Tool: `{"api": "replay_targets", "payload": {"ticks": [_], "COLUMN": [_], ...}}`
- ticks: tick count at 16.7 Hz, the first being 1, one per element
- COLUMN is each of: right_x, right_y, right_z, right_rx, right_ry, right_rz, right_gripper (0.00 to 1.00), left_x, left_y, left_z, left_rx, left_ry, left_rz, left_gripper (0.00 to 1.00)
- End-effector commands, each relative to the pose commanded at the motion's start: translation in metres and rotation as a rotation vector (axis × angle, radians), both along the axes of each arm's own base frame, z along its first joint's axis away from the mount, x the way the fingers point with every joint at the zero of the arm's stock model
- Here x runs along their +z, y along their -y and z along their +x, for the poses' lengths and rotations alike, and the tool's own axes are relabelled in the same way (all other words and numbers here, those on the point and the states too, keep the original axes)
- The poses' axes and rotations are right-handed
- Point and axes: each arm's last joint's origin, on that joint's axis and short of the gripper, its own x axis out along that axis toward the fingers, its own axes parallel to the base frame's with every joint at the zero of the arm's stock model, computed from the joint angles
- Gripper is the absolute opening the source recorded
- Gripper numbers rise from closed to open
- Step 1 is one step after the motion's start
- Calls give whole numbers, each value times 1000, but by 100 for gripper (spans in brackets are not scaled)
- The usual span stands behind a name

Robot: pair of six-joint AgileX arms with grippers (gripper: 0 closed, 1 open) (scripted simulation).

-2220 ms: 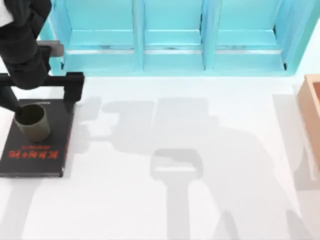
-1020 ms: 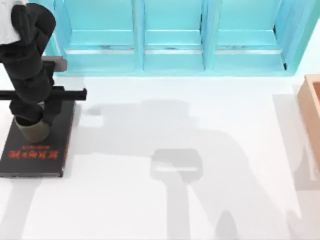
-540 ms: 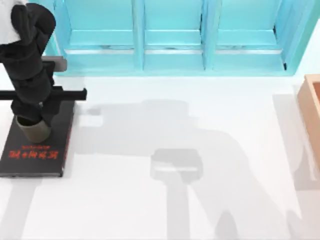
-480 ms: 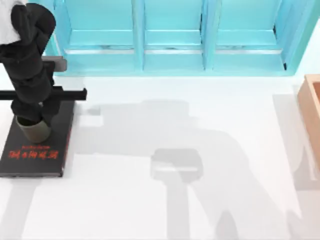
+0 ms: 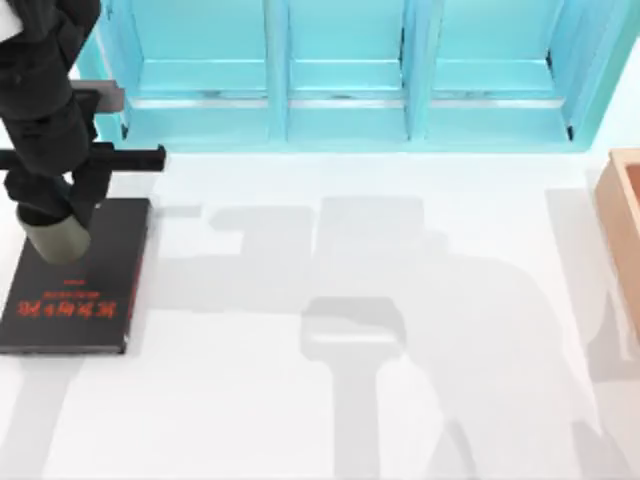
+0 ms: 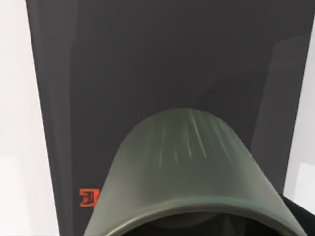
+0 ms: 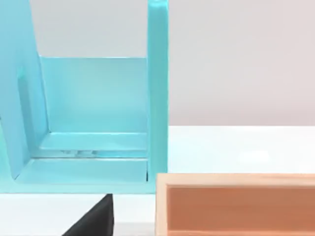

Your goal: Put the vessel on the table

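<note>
Olive-green cup (image 5: 60, 238) held in the left arm's jaws (image 5: 48, 214) above a black book (image 5: 72, 285), at the left side of the white bench (image 5: 400, 400).

Seen from above, the cup hangs under the dark left arm, over the far end of the book with red lettering; whether its base is clear of the cover cannot be told. The jaws are clamped at the cup's rim, judging by the wrist view, where its ribbed matte wall (image 6: 189, 162) sits close under the camera with the book cover beyond. It looks light, rigid and slightly tapered, so a grip at the rim should hold, though the taper could let it slip. A turquoise shelf unit (image 5: 350, 75) runs along the back and a wooden box (image 5: 625, 225) sits at the right edge. The right arm is parked near that box.
</note>
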Motion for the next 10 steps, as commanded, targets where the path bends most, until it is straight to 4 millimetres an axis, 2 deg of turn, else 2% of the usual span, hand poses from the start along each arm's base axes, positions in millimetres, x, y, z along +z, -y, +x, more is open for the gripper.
{"api": "replay_targets", "payload": {"ticks": [2, 6, 8, 10], "right_x": [0, 0, 0, 0], "right_y": [0, 0, 0, 0], "right_z": [0, 0, 0, 0], "right_rx": [0, 0, 0, 0], "right_ry": [0, 0, 0, 0], "right_rz": [0, 0, 0, 0], "right_gripper": [100, 100, 100, 100], "left_x": [7, 4, 5, 9], "left_y": [0, 1, 15, 45], "left_z": [0, 1, 3, 7], "left_rx": [0, 0, 1, 4], "left_ry": [11, 5, -7, -13], "left_rz": [-2, 0, 3, 7], "left_gripper": [0, 0, 0, 0]}}
